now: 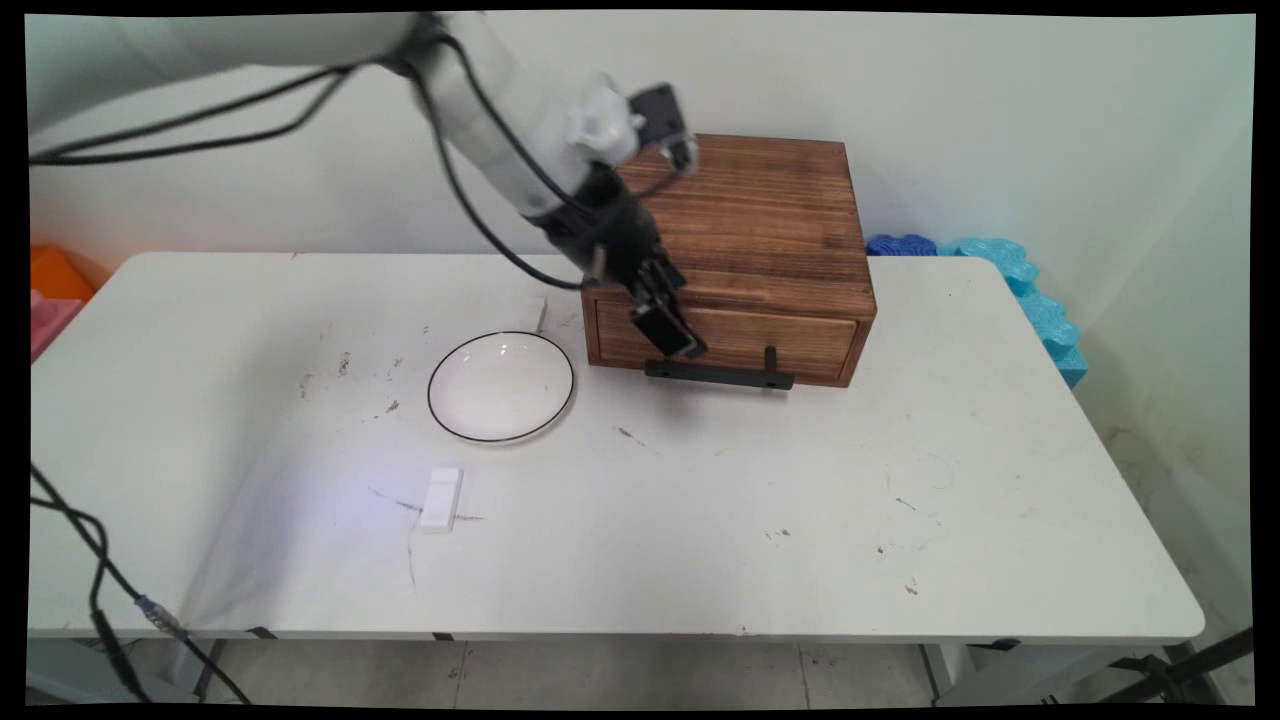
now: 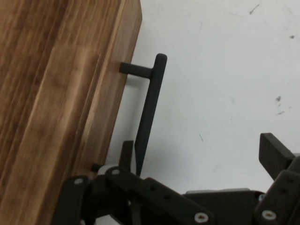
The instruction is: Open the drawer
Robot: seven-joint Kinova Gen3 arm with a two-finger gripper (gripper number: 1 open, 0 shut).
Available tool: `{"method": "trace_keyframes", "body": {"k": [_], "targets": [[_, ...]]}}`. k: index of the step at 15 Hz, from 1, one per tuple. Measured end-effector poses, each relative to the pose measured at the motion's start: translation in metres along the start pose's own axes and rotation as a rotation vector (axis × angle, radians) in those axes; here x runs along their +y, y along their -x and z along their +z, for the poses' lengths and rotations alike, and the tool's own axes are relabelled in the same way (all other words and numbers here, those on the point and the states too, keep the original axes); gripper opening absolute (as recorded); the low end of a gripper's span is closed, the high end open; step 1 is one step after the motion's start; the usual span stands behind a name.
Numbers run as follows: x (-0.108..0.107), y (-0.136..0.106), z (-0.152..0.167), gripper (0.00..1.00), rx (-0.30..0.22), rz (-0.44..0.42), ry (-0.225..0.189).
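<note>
Hand view | fingers [image 2: 197, 157] spread wide | drawer handle [image 2: 149, 112] beside left fingertip

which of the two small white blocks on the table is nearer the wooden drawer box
The white block behind the bowl, lying just left of the drawer box. The other white block lies in front of the bowl, farther away.

white arm [image 1: 500, 100], black cables [image 1: 200, 125], black gripper [image 1: 668, 330]
</note>
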Motion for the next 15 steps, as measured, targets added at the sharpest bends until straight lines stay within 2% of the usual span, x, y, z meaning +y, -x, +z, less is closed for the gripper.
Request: {"method": "trace_keyframes", "body": {"k": [8, 15], "targets": [[0.001, -0.015, 0.082, 1.0, -0.089, 0.112, 0.003], [0.001, -0.014, 0.122, 1.0, -0.126, 0.165, 0.0]]}}
